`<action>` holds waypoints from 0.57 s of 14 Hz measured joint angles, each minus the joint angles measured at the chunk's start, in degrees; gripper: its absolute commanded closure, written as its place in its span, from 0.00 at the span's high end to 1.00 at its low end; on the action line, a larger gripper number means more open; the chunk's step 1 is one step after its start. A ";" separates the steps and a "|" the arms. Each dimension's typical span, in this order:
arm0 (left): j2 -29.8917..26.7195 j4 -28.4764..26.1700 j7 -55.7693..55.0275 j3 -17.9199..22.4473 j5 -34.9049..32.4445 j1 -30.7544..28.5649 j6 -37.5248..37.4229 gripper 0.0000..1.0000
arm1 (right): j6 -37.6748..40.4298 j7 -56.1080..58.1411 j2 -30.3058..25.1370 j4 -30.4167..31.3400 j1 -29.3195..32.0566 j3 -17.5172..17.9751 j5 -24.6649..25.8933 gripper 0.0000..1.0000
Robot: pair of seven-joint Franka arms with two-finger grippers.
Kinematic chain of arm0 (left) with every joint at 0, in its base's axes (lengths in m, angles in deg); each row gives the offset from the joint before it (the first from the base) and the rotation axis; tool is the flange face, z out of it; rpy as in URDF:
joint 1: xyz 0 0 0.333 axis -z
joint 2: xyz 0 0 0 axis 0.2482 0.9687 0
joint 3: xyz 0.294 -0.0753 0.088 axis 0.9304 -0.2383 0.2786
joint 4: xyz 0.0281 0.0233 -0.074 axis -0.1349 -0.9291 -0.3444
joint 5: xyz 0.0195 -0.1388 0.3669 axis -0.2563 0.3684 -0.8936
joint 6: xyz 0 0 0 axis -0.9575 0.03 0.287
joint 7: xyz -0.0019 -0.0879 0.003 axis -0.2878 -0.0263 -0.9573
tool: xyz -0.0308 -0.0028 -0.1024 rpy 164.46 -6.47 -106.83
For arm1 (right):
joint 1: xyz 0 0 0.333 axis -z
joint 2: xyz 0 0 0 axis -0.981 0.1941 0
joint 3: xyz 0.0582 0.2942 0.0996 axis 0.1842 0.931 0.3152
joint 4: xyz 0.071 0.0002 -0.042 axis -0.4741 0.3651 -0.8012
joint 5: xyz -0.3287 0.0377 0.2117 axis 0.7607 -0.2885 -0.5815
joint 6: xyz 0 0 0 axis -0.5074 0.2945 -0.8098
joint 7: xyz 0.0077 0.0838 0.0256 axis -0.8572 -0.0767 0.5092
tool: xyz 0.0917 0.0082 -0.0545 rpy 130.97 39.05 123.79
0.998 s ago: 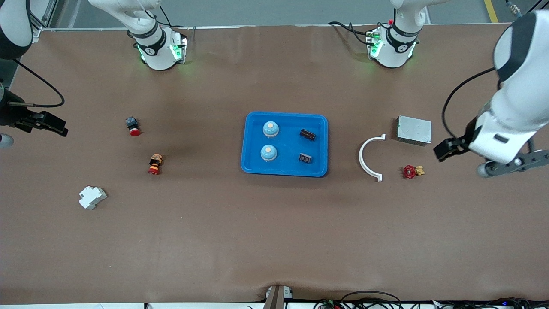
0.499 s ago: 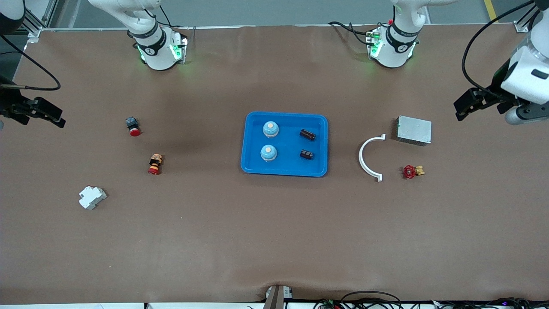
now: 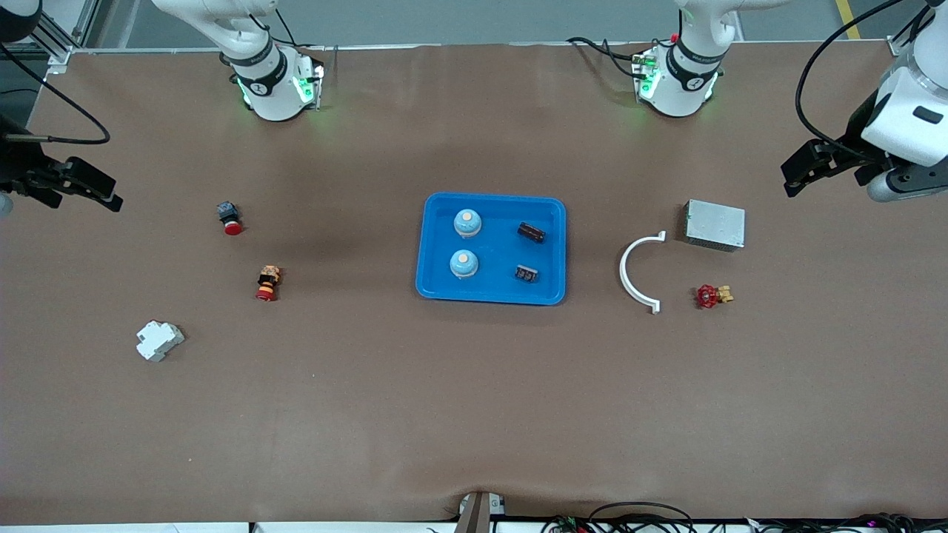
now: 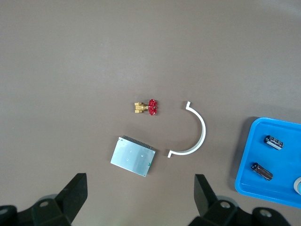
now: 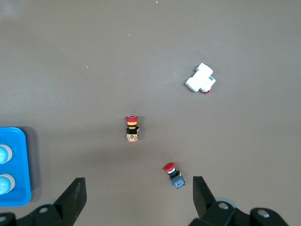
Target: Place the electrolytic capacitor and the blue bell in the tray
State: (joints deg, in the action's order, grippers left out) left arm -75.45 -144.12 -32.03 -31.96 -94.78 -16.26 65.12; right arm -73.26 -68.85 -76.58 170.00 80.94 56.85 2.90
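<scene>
The bright-blue tray [image 3: 492, 285] lies mid-table. In it stand two blue bells [image 3: 467, 221] [image 3: 464, 263], one nearer the front camera than the other. Beside them, toward the left arm's end, lie two dark electrolytic capacitors [image 3: 531, 232] [image 3: 526, 274]. My left gripper [image 3: 803, 169] hangs open and empty above the table at the left arm's end, near the grey box. My right gripper [image 3: 89, 194] hangs open and empty over the right arm's end. The left wrist view shows its own gripper [image 4: 140, 197], the tray [image 4: 254, 146] and both capacitors [image 4: 273, 141] [image 4: 261, 171]. The right wrist view shows its own gripper [image 5: 136, 197].
Toward the left arm's end lie a grey metal box [image 3: 715, 224], a white curved clip [image 3: 631, 274] and a red-handled valve [image 3: 711, 295]. Toward the right arm's end lie a red push button [image 3: 229, 218], a yellow-and-red button [image 3: 267, 283] and a white breaker [image 3: 158, 340].
The left arm has lifted from beside the valve and drawn back toward its base edge of the table. The right gripper has shifted slightly. Both stayed open.
</scene>
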 measured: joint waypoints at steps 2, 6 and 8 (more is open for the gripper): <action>0.00 0.00 0.00 0.10 0.00 -0.10 0.00 1.00 | 0.19 -0.27 -0.78 0.00 -0.59 0.18 -0.01 1.00; 0.00 0.02 0.00 0.25 0.04 -0.65 0.00 1.00 | 0.17 -0.30 -1.18 -1.10 -0.68 0.16 -0.01 1.00; -0.01 0.02 0.12 0.26 0.04 -0.66 0.00 1.00 | 0.06 -0.30 -1.18 -1.92 -0.68 0.12 -0.01 1.00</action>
State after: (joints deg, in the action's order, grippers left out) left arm -75.46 -144.10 -31.91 -31.70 -94.73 -16.92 65.12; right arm -73.20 -69.16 -77.76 168.08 80.26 56.96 2.89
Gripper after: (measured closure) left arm 0.000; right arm 0.000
